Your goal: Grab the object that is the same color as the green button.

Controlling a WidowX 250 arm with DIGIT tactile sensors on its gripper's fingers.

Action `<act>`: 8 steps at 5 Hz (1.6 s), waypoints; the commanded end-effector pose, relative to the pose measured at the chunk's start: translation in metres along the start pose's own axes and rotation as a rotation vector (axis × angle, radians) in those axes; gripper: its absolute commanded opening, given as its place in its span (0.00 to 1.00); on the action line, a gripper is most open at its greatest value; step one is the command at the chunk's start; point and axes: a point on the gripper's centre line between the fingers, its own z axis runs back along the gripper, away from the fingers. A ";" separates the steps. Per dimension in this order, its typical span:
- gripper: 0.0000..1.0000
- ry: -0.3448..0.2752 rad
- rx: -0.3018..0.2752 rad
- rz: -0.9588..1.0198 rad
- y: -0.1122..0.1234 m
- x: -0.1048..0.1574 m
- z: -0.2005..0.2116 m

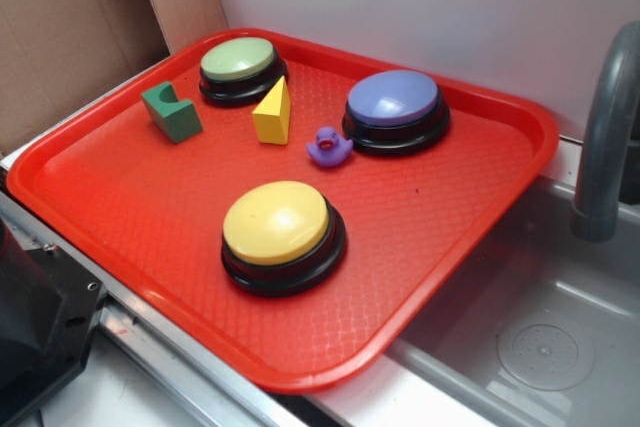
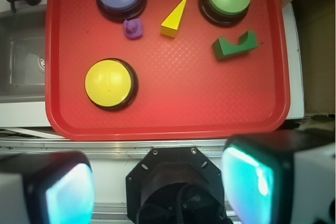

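Lying on the red tray [image 1: 480,277], green block [image 1: 171,112] just beside the green button [image 1: 238,59], notch up, untouched. Yellow wedge [image 1: 273,112] standing on the button's other side, purple duck [image 1: 328,146] past it. Hovering off the tray's edge, well apart from the block, pincer [image 2: 157,184] with fingers [image 2: 249,182] spread, gripping nothing.

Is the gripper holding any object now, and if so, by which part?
Nothing is held. The gripper is open and empty, short of the red plastic tray. The dark green notched block lies untouched on it.
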 end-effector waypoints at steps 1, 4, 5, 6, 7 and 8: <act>1.00 0.000 0.000 0.000 0.000 0.000 0.000; 1.00 -0.050 -0.068 0.382 0.022 0.024 -0.032; 1.00 -0.048 -0.057 0.516 0.037 0.037 -0.047; 1.00 -0.054 -0.045 0.704 0.056 0.050 -0.070; 1.00 -0.075 -0.002 0.861 0.073 0.058 -0.091; 1.00 -0.087 0.019 0.977 0.087 0.064 -0.114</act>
